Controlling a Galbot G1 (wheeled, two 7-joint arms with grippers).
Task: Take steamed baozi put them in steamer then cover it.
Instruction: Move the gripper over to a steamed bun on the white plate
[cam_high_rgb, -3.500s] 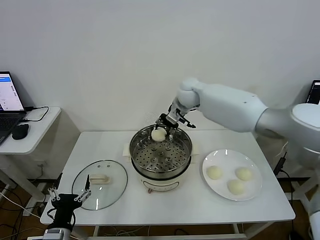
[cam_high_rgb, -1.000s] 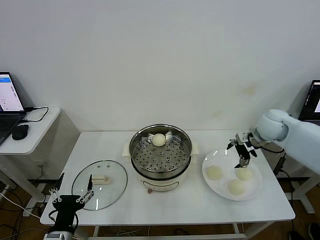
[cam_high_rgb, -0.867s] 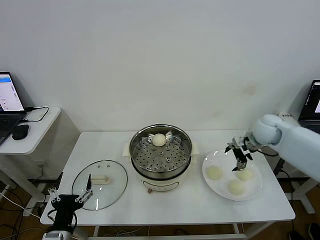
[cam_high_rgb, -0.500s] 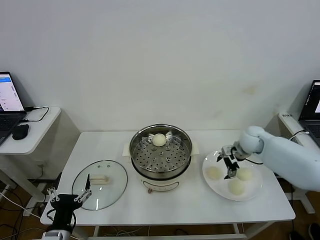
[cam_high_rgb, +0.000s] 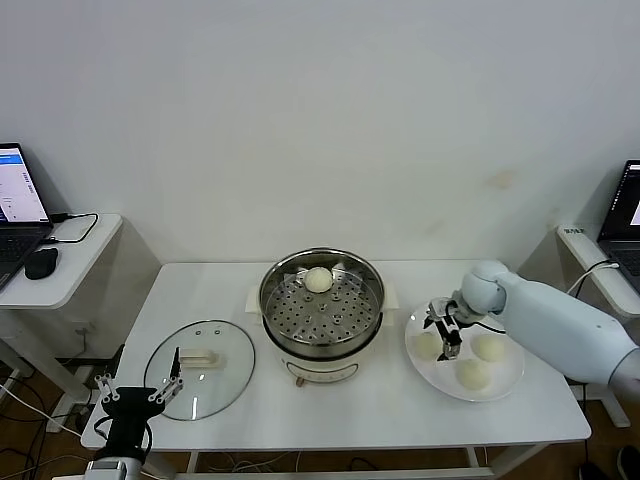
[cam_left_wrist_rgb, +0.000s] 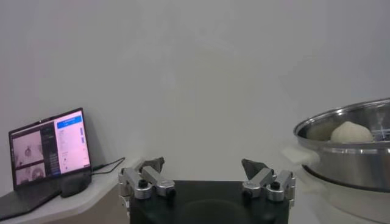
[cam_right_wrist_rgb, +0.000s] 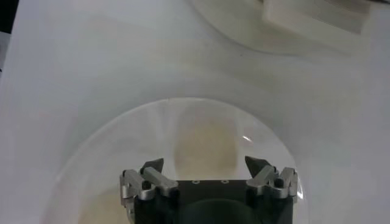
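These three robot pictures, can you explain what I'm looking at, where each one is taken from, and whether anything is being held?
This is a two-armed robot at a white table. The wide picture comes from a camera on its head, looking down. The other two come from cameras on its wrists, each showing that arm's own fingers.

On the table stand a steel steamer with one bun inside, a glass lid lying flat, and a white plate with three buns.

The right gripper is open over the plate bun nearest the steamer, holding nothing. The left gripper waits open at the table's front corner near the lid, also empty. A laptop sits on a side table.
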